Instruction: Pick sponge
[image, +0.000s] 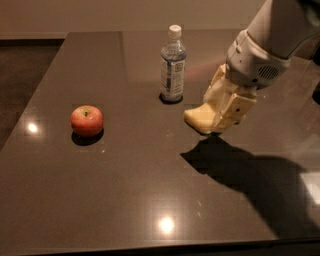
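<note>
The pale yellow sponge (196, 118) sticks out to the left from between my gripper's cream-yellow fingers (234, 107). My gripper (218, 119) is shut on the sponge and holds it a little above the dark table (125, 190), right of centre. Its shadow lies on the table below and to the right of it. The right part of the sponge is hidden by the fingers.
A clear water bottle (173, 65) with a white cap stands just left of and behind the gripper. A red apple (87, 120) sits at the left of the table. The table's front edge runs along the bottom.
</note>
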